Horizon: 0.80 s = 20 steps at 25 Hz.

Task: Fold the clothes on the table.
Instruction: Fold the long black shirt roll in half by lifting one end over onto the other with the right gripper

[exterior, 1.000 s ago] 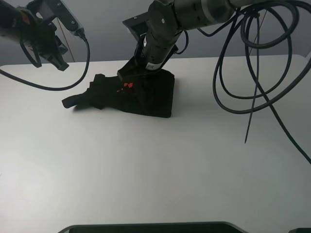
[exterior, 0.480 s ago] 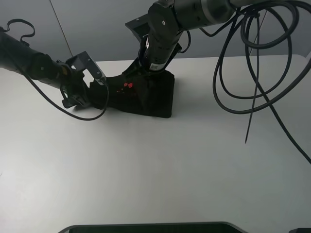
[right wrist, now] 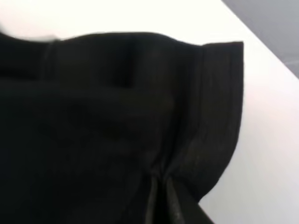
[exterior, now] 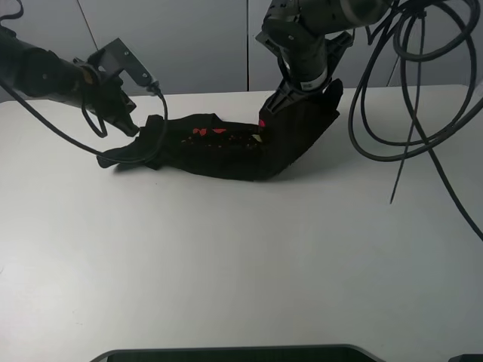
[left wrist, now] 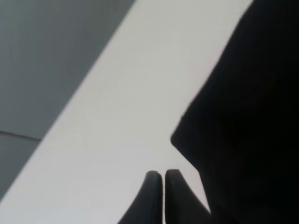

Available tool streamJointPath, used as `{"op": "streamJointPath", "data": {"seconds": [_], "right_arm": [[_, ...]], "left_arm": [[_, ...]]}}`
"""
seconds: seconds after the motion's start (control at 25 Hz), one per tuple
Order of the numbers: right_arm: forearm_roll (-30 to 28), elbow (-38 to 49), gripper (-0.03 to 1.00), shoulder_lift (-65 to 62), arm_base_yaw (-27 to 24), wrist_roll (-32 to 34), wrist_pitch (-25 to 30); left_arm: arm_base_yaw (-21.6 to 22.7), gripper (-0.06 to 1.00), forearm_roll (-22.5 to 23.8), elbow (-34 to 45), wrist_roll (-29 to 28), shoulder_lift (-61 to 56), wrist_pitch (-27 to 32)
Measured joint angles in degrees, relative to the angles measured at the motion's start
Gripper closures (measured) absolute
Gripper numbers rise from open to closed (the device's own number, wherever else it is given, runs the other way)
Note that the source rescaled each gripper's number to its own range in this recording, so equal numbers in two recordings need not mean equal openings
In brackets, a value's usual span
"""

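The black T-shirt [exterior: 226, 154] lies stretched across the far middle of the white table [exterior: 226, 264], with red print [exterior: 204, 132] showing on top. My right gripper [exterior: 290, 92] is shut on the shirt's right end and holds it lifted off the table; the right wrist view shows the cloth [right wrist: 117, 116] bunched where my fingertips [right wrist: 161, 182] pinch it. My left gripper [exterior: 128, 123] hovers just above the shirt's left end. In the left wrist view its fingers [left wrist: 152, 182] are shut with nothing seen between them, beside the cloth's edge [left wrist: 233, 140].
Thick black cables [exterior: 407, 121] hang in loops over the table's right side. A thin cable [exterior: 83, 143] droops from the left arm to the shirt's left end. A dark object [exterior: 226, 353] sits at the near edge.
My right gripper has moved right and up with the cloth, pulling the bunched shirt out longer. My left gripper came down to the shirt's left end, then rose away from it.
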Motion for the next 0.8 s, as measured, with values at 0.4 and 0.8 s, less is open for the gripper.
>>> {"op": "streamJointPath", "data": {"seconds": [0.4,0.8], "right_arm": [[-0.67,0.00,0.95,-14.63,-13.45,-4.15,2.46],[8.76,0.00,0.95,-21.68,-16.09,-12.33,3.36]], "left_arm": [[-0.35,0.94,0.00,0.00,-0.14,-10.81,0.03],[-0.35,0.94,0.00,0.00,-1.19,-13.73,1.49]]}}
